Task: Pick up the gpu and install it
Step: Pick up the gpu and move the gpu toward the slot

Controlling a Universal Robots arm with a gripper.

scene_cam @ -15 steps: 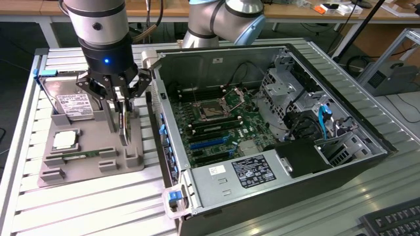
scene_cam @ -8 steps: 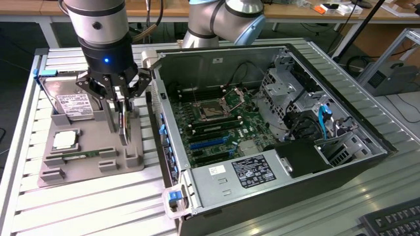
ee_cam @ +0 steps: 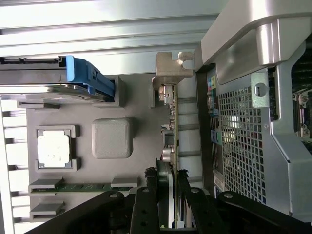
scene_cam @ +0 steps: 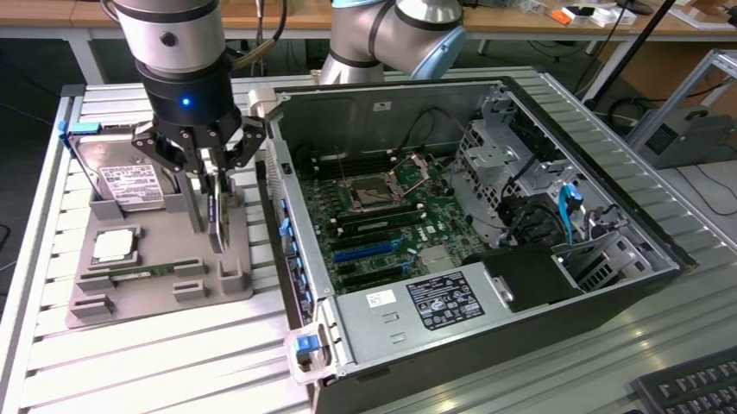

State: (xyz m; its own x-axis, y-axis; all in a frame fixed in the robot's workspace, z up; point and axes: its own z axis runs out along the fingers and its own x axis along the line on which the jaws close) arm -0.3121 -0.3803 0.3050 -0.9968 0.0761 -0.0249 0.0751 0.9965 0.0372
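**Pincer pinches the gpu above the tray**

In the exterior view, a silvery slatted metal table [scene_cam: 47,345] carries a flat grey plastic tray [scene_cam: 150,297] on the exterior view's left. At eleven o'clock on the tray lies a boxy silver hard drive with a white label [scene_cam: 121,185]. At eight o'clock sits a small square silver chip [scene_cam: 112,246]. Just under it, at seven o'clock, lies a slim green memory stick [scene_cam: 133,274].

At two o'clock above the tray hangs the gpu [scene_cam: 216,228], a thin dark flat card, on its edge, out of its slot. The black pincer [scene_cam: 210,203] reaches down from twelve o'clock and pinches the gpu, one finger on each side.

At three o'clock from the tray, just beside it, lies a big open black and grey computer case [scene_cam: 645,250]. Inside is a dark main board [scene_cam: 368,224]. A silver power box with a black label [scene_cam: 437,302] sits at six o'clock in the case.

In the wrist view the gpu [ee_cam: 171,122] shows edge-on, with a pale metal strip at its far end. The pincer [ee_cam: 167,178] hugs it on both sides, and the case's holed metal wall [ee_cam: 239,146] is just beside it.
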